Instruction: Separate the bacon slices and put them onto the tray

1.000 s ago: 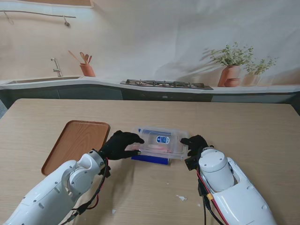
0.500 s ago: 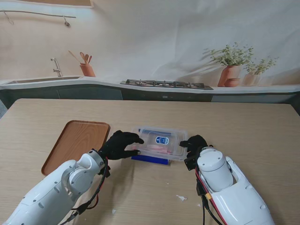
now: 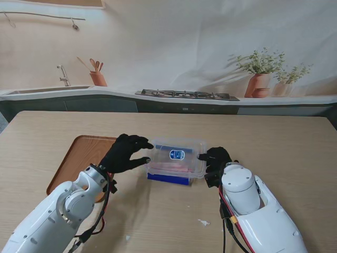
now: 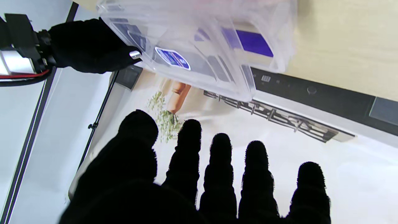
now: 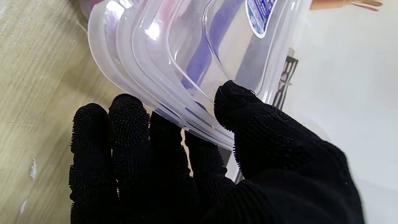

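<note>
On the wooden table [image 3: 274,142], the clear box [image 3: 175,158] sits between the hands: right hand [image 3: 215,160] grips its right edge, thumb over the lid, left hand [image 3: 122,153] spread just beside it, tray [image 3: 79,158] left.

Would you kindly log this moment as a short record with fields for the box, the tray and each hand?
container: clear plastic box with a blue-labelled lid, on the table, a blue piece under it
contents: pinkish, probably bacon; slices not distinguishable
tray: wooden tray, left of the box, nothing visible on the part in view
left hand: left hand open, fingers spread, beside the box's left end, not touching it
right hand: right hand pinching the lid's right edge, thumb on top, fingers beneath
task state: no slices on the tray yet
</note>
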